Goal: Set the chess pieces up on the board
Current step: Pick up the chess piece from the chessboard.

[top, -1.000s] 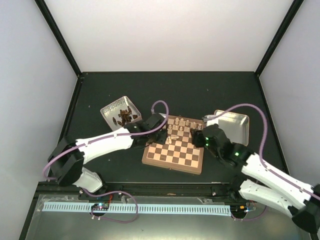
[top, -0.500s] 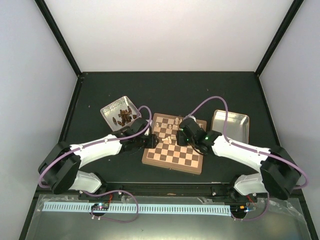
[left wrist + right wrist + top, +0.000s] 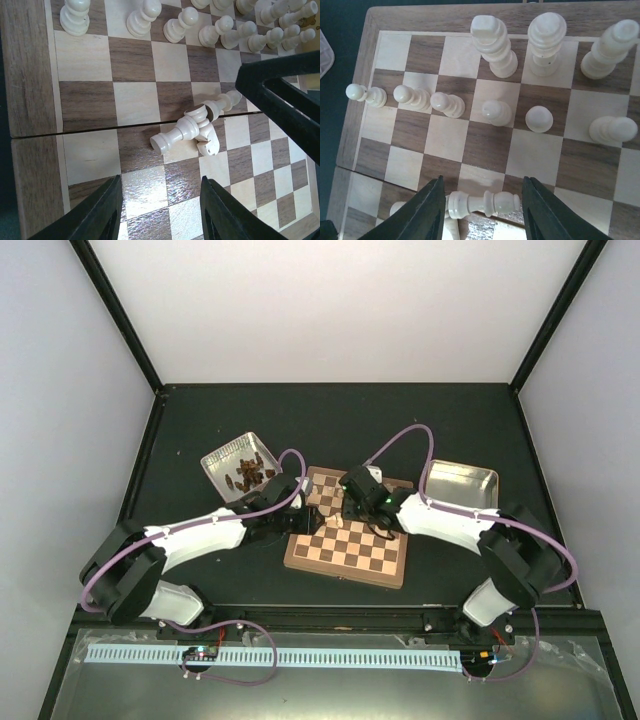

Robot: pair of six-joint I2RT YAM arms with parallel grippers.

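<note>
- Square wooden chessboard [image 3: 350, 555], light tan and dark brown checks, brown rim: lying on the dark tabletop [image 3: 330, 420] between the two arms.
- Pale cream wooden chessmen [image 3: 447, 104]: standing in two rows along the board's far edge. The right wrist view is showing a pawn row with taller pieces behind it. The overhead view is rendering them only as pale specks.
- Toppled chessmen [image 3: 187, 129]: a small cluster is lying on its side beside the board's centre fold. The left wrist view is showing about three of them touching.
- Left tool [image 3: 161, 200]: fingers are standing spread over the board's squares with nothing between them, just short of the toppled cluster.
- Right tool [image 3: 483, 192]: fingers are standing spread on either side of one lying chessman [image 3: 485, 202], with a sliver of gap at each end. The left wrist view is showing this tool only as a black frame at upper right.
- Rectangular metal tin [image 3: 220, 460]: sitting left of the board and holding small dark brown pieces [image 3: 250, 475]. The overhead view is showing it, and the right wrist view just a corner of it.
- Second rectangular metal tin [image 3: 465, 485]: sitting right of the board, visible only in the overhead view.
</note>
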